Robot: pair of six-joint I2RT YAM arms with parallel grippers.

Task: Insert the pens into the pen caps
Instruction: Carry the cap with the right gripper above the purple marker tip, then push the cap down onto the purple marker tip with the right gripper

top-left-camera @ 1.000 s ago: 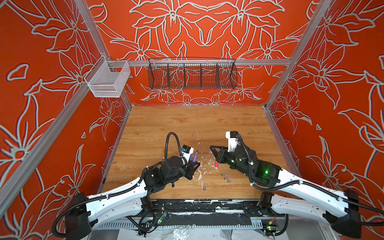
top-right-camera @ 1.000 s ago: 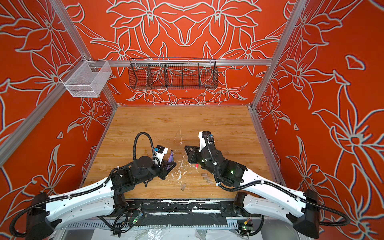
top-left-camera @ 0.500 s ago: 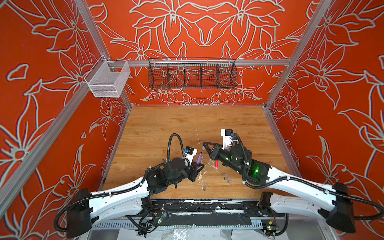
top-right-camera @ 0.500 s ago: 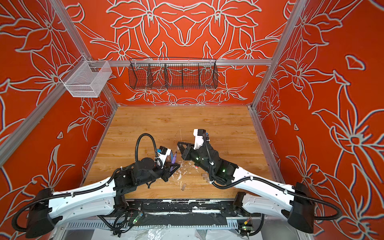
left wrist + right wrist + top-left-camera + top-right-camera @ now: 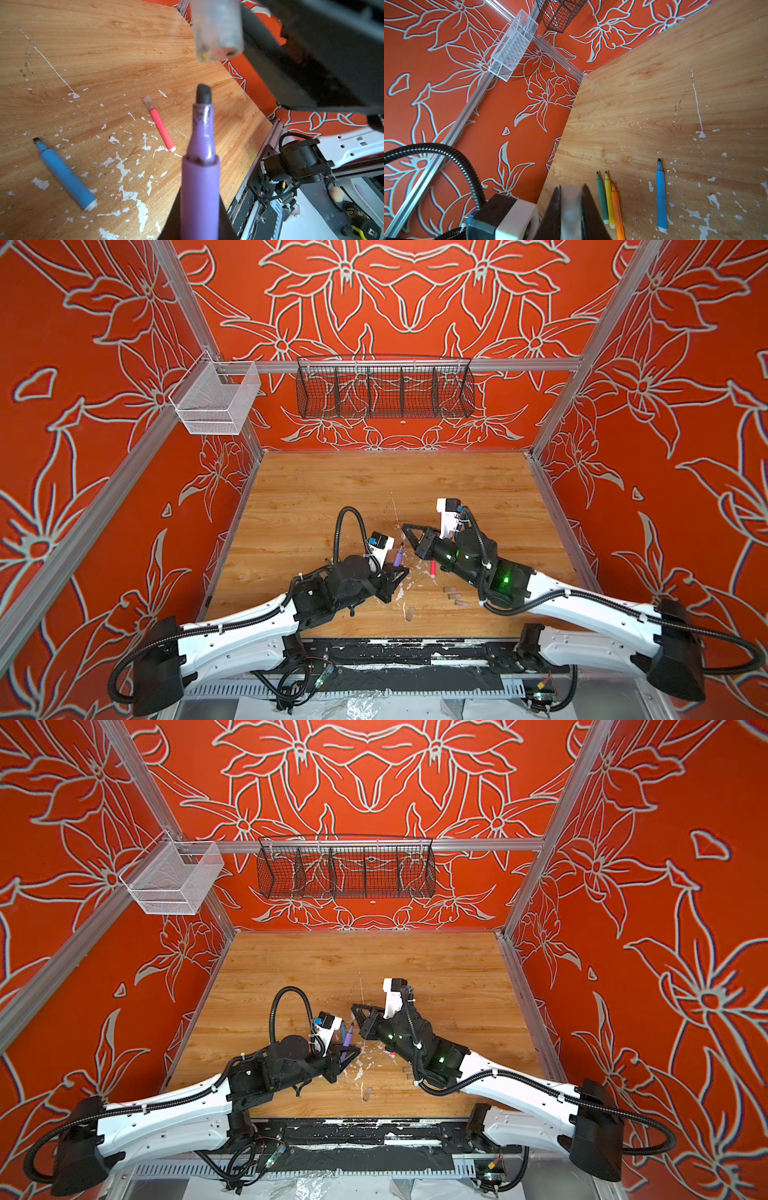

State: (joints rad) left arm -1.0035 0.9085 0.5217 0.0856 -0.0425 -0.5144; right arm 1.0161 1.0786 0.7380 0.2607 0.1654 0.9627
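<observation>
Farthest left on my feed, the green pen [image 5: 601,199], yellow pen [image 5: 608,201] and orange pen [image 5: 617,214] lie side by side on the surface [image 5: 311,497]. All three are uncapped, with their tips pointing the same way. The blue pen [image 5: 661,197] lies a little apart to their right, also bare-tipped. Next comes my left gripper [image 5: 398,571], clamped on the purple pen [image 5: 200,187], which sticks up out of it with its dark tip bare. Just beyond that tip hangs a cap [image 5: 218,29], its open mouth facing the pen, with a small gap between the two. My right gripper [image 5: 405,529] is pinched tight on that cap. Under the right arm, the pink pen [image 5: 432,567] lies flat with a cap already on its tip. Right of it, three loose caps [image 5: 454,596] sit in a short diagonal row. A fourth cap [image 5: 410,614] lies alone nearer the front edge, left of them.
</observation>
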